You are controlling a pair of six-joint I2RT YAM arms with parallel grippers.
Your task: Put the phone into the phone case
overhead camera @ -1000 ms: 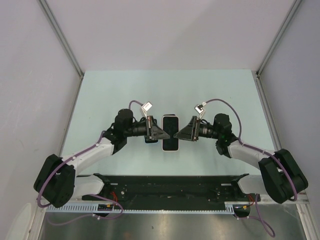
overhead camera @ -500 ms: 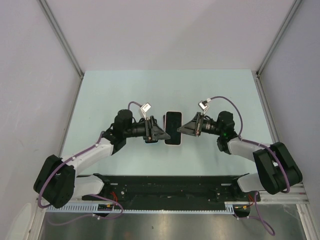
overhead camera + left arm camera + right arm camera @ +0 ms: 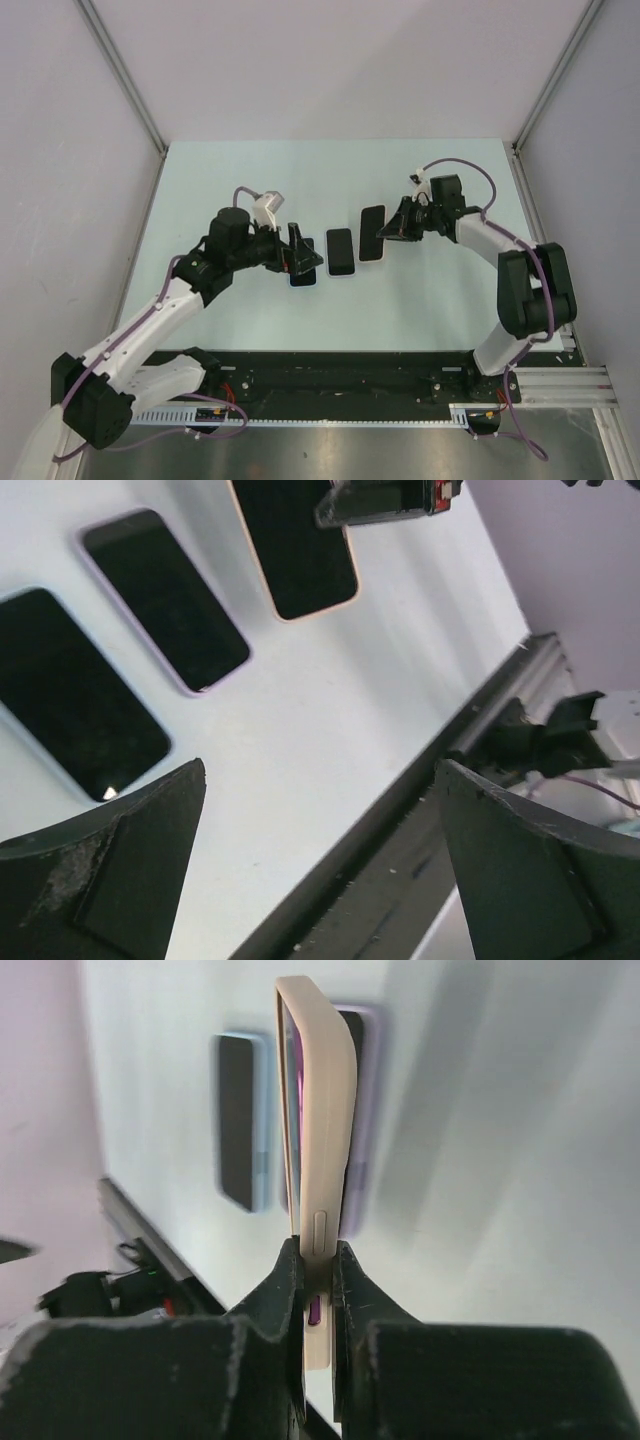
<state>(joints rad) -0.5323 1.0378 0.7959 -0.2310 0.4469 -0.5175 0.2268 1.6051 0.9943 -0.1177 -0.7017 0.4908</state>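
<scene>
Peach-coloured rubbery phone case (image 3: 320, 1110) is pinched by its thin edge in the right gripper (image 3: 318, 1282), whose two black fingers are closed tight on it. From the right wrist camera the case is seen from the side, like a thin strip, and a narrow pink-purple line shows inside its rim. From the left wrist camera the case shows a flat black face with the peach rim all round it. I cannot tell if that black face is a phone sitting in the case or just the inside of the case. I also cannot tell if the case touches the pale green table (image 3: 200, 200) or hangs a little above it. The black phone with a lilac rim (image 3: 340, 252) lies flat on the table, face up, in the middle of the row of three. The peach case is just beside this lilac phone, on the right arm's side and a bit farther from the arm bases, with a small gap between them. A black phone with a light blue rim (image 3: 75, 690) lies flat on the other side of the lilac phone, a bit nearer the arm bases, and does not touch it. The left gripper (image 3: 320, 810) is spread wide open and holds nothing. It hangs over the light blue phone, next to the lilac phone, on the left arm's side.
</scene>
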